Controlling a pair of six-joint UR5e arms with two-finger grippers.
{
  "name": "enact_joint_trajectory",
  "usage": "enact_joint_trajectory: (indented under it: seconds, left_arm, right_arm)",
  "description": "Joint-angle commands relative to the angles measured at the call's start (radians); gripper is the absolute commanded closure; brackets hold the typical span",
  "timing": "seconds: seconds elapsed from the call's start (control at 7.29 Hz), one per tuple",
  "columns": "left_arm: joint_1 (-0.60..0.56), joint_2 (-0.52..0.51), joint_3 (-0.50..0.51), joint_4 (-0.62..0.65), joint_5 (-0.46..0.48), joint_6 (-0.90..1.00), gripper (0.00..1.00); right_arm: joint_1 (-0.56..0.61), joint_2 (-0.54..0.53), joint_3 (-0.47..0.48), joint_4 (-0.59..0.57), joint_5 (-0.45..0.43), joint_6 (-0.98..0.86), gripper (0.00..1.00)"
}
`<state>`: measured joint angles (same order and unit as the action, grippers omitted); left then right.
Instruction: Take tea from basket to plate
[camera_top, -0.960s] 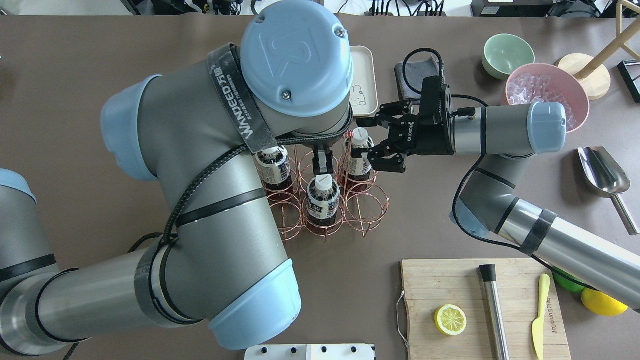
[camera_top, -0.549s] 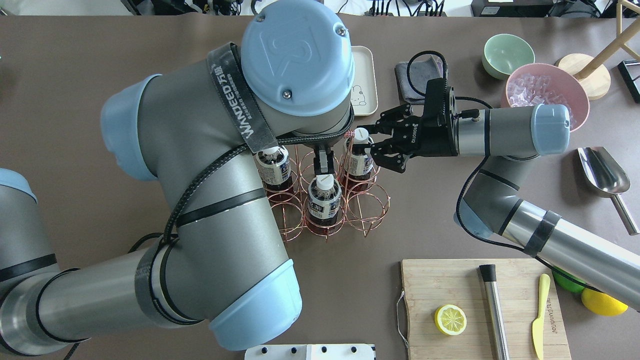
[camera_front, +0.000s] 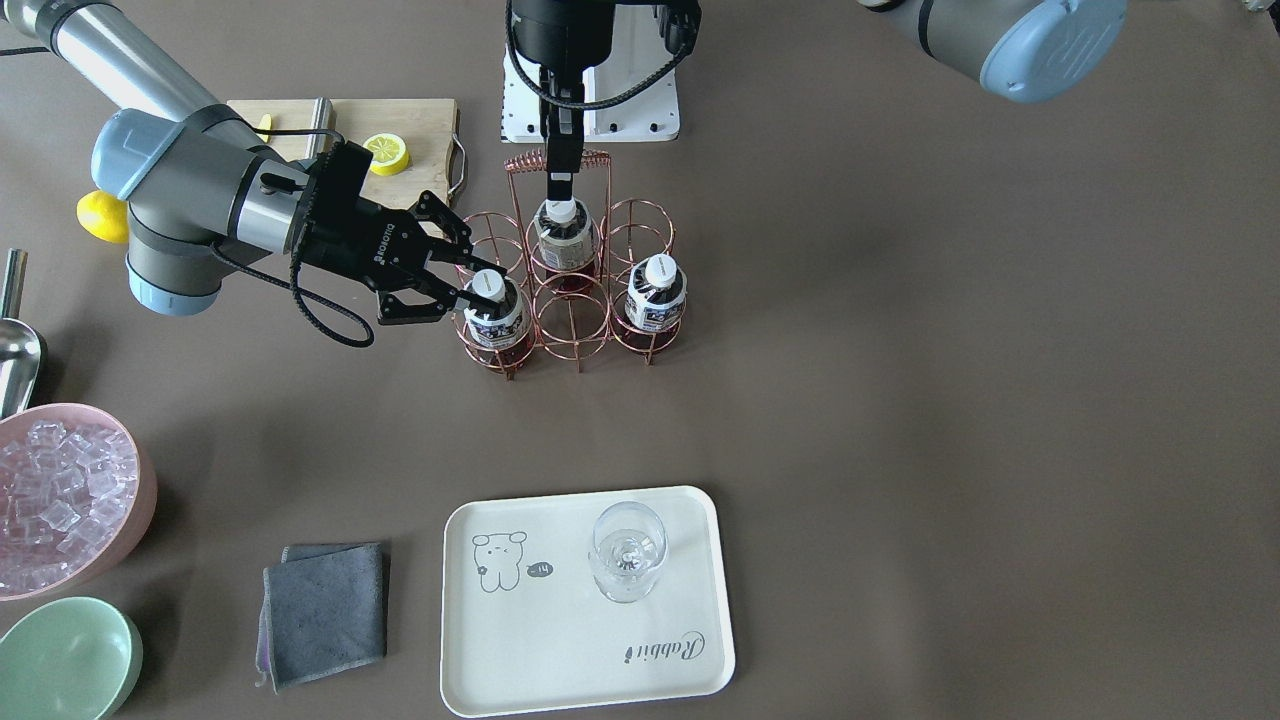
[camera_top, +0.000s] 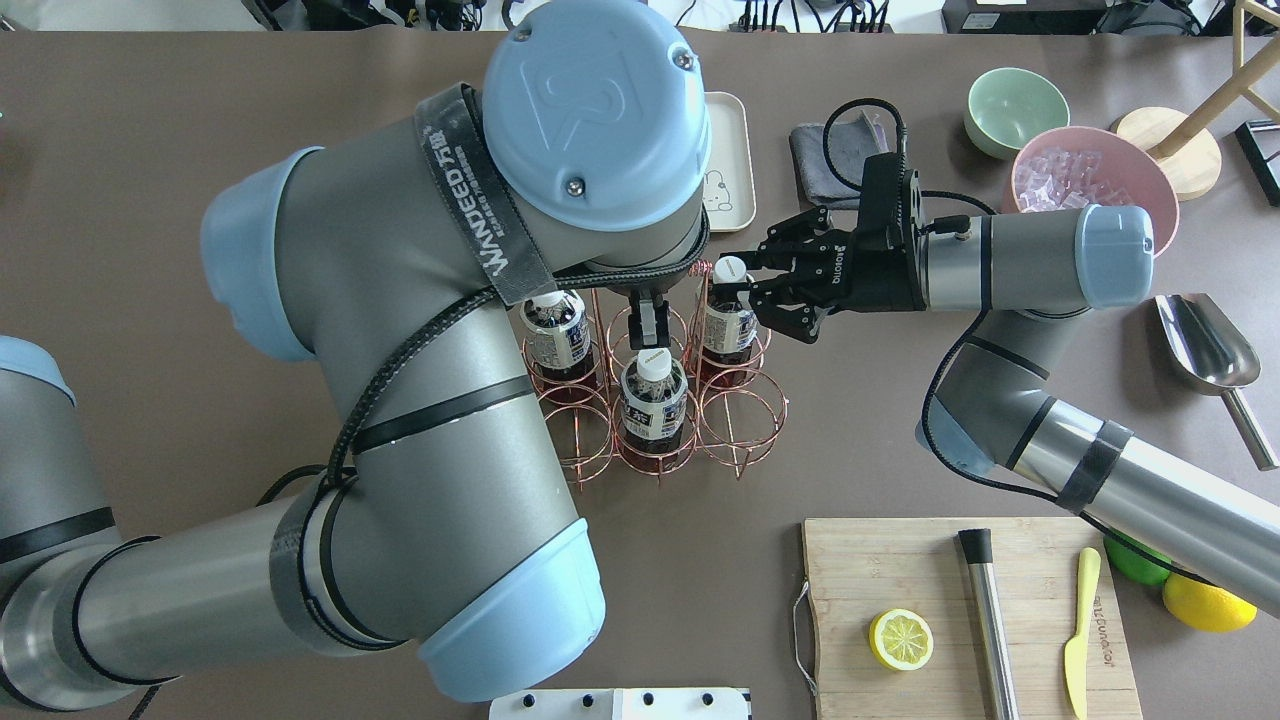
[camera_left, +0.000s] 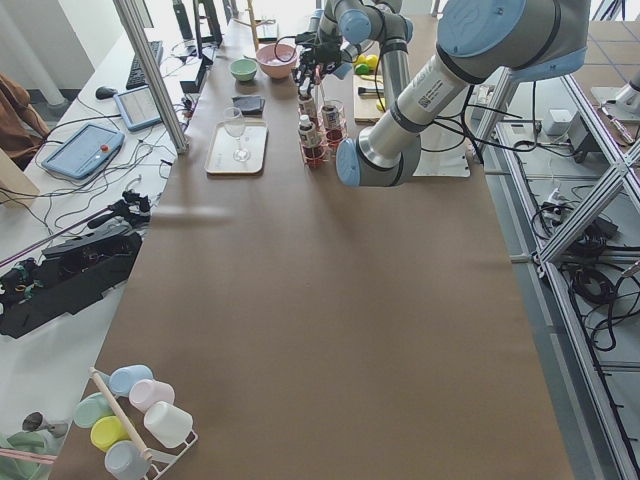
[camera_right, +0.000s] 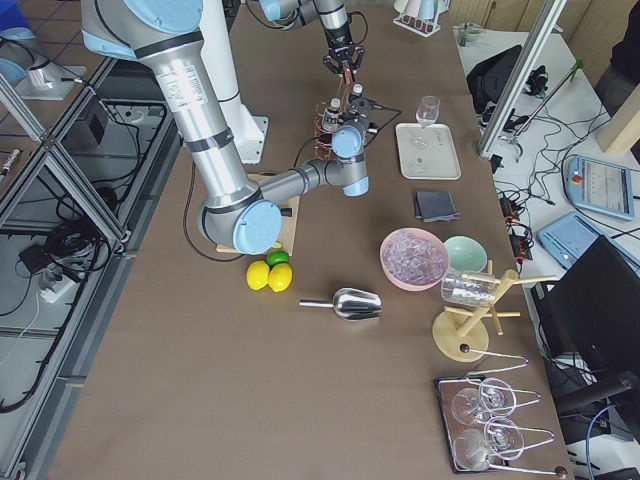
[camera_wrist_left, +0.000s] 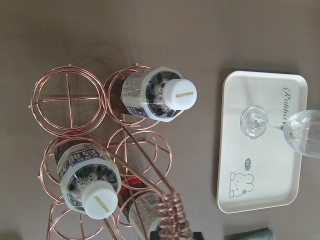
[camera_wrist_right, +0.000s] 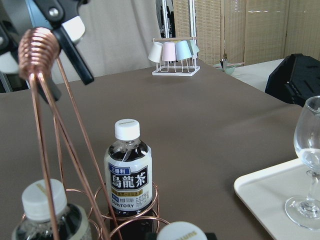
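Right gripper (camera_front: 474, 283) is set side-on from the robot's right, narrowed to cap width. The white cap of the tea bottle (camera_front: 492, 315) is held between the fingers, with the pads seemingly against it on both sides, though firm contact can't be confirmed. The bottle is seated upright in the basket (camera_wrist_left: 67, 100), in the corner cell on the robot's right, in the row facing the plate (camera_front: 540, 640). Long axis is vertical and the gripper lies horizontal, so a straight pull upward is called for until the base is out of the ring — any sideways drag would likely be caught by the wire. Left gripper (camera_front: 560, 188) appears clamped on the coiled handle (camera_front: 553, 160), so the basket is presumably steadied. The plate is well apart, beyond the basket from the robot. A wine glass (camera_front: 625, 550) is standing on it — to be avoided at set-down. The right arm is judged the nearer one.
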<state>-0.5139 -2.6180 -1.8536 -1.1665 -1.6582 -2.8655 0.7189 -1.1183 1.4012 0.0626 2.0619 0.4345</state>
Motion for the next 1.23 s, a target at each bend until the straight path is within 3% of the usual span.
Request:
enact_joint_trajectory:
  seconds: [0.0,0.27,0.69,1.1]
  left_arm:
    - [0.0,0.001,-0.004,0.002,0.0,0.0,1.0]
    - [0.002,0.001,-0.004,0.007,0.0,0.0,1.0]
    - [0.002,0.001,-0.007,0.008,0.0,-0.002,1.0]
    - [0.006,0.001,-0.01,0.014,0.0,-0.002,1.0]
  right_arm:
    - [0.013,-0.017,0.047,-0.013,0.001,0.003,1.0]
    - [0.043,-0.014,0.08,-0.033,0.032,0.059,1.0]
    - [0.102,-0.014,0.29,-0.275,0.089,0.066,1.0]
    - [0.216,-0.002,0.321,-0.316,0.193,0.105,1.0]
